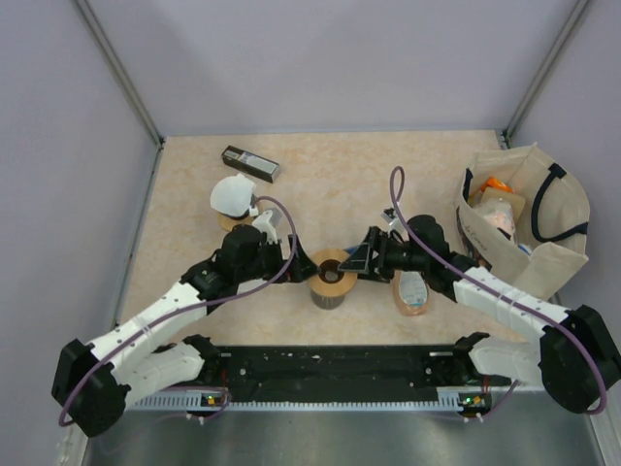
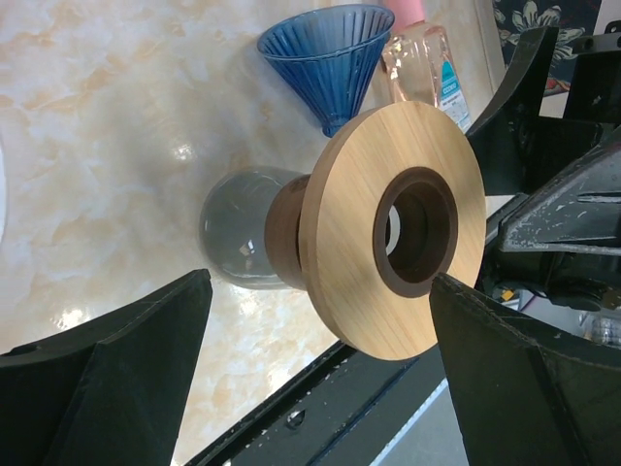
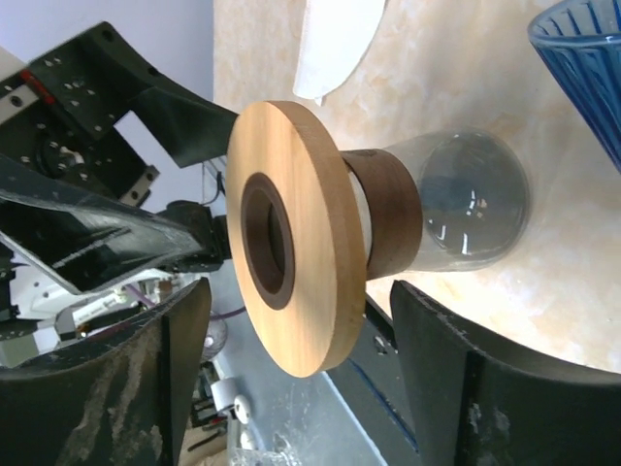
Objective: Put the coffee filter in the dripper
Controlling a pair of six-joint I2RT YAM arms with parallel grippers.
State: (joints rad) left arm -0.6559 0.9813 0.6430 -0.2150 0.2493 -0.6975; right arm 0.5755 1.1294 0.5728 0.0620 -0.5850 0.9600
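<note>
Left claw (image 2: 320,282) and right claw (image 3: 299,286) gape wide, flanking the wooden ring (image 2: 349,233).

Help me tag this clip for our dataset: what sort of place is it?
Probably a robot lab cell: grey panels on metal posts box in a small tabletop, with a glass carafe between the left arm and right arm.

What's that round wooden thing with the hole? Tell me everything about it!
The ring is a thick, pale wooden disc with a dark brown hole in its middle. It sits on the dark collar of a clear glass flask on the table. The left end effector and right end effector, both open, flank it; contact is unclear.
</note>
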